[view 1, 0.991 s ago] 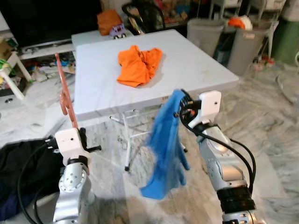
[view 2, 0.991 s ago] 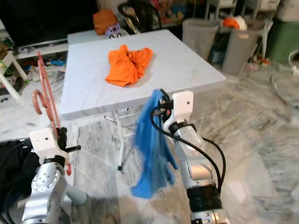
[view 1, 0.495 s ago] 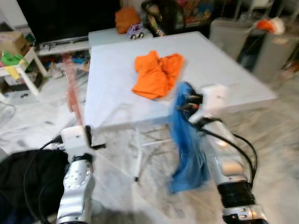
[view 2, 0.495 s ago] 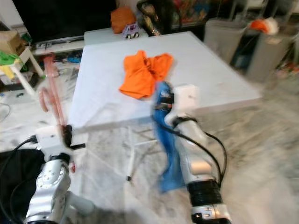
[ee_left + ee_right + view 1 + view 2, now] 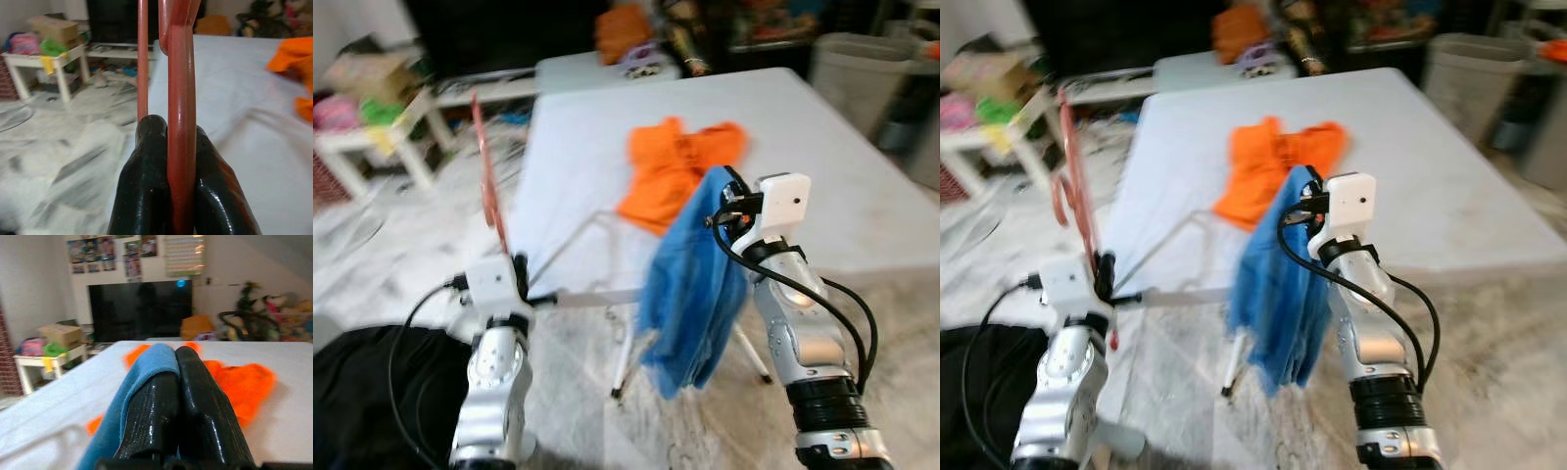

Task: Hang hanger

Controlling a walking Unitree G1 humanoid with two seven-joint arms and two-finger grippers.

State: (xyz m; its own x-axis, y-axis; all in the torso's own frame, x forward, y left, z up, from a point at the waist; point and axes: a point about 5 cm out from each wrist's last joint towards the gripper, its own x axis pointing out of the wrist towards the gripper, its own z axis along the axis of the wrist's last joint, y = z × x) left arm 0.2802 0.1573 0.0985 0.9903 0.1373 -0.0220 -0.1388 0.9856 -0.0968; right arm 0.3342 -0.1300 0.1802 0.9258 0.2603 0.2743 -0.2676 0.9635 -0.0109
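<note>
A salmon-red hanger [image 5: 487, 166] stands upright in front of my left side, with my left gripper [image 5: 516, 272] shut on its lower part. In the left wrist view the hanger [image 5: 179, 112] is pinched between the black fingers [image 5: 146, 166]. My right gripper [image 5: 721, 203] is raised at the near edge of the white table [image 5: 862, 206] and is shut on a blue cloth [image 5: 690, 294] that hangs down below it. The right wrist view shows the blue cloth [image 5: 142, 377] draped beside the closed fingers [image 5: 195, 396]. An orange garment [image 5: 671, 171] lies crumpled on the table.
A black garment [image 5: 372, 392] lies at lower left. A low white side table [image 5: 372, 147] stands at far left, and a grey bin [image 5: 847, 59] at the back right. The table's folding legs [image 5: 625, 348] stand just ahead.
The whole view has swung as I move: the table now sits closer and further right. Both grippers keep their hold on the hanger and the blue cloth.
</note>
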